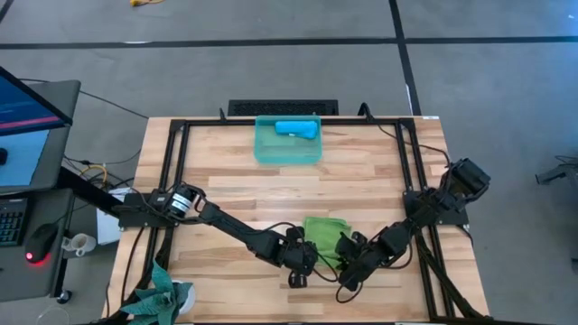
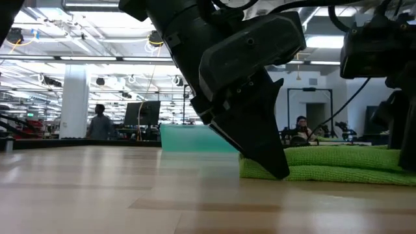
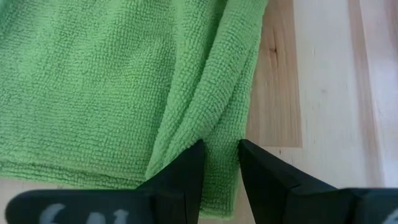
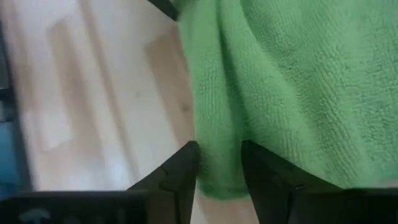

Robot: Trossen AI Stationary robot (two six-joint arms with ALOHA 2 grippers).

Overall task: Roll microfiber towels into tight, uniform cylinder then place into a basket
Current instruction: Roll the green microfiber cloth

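Both arms low, left gripper (image 3: 219,163) and right gripper (image 4: 219,163) close together

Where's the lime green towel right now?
In the high view the lime green towel lies folded on the table's near half, between the left gripper and the right gripper, well short of the basket at the far edge.

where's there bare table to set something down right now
Bare wood lies between the basket and the green towel, and along both sides of the basket inside the black frame. It is crowded at the near edge: the left tool and the right tool both sit at the towel.
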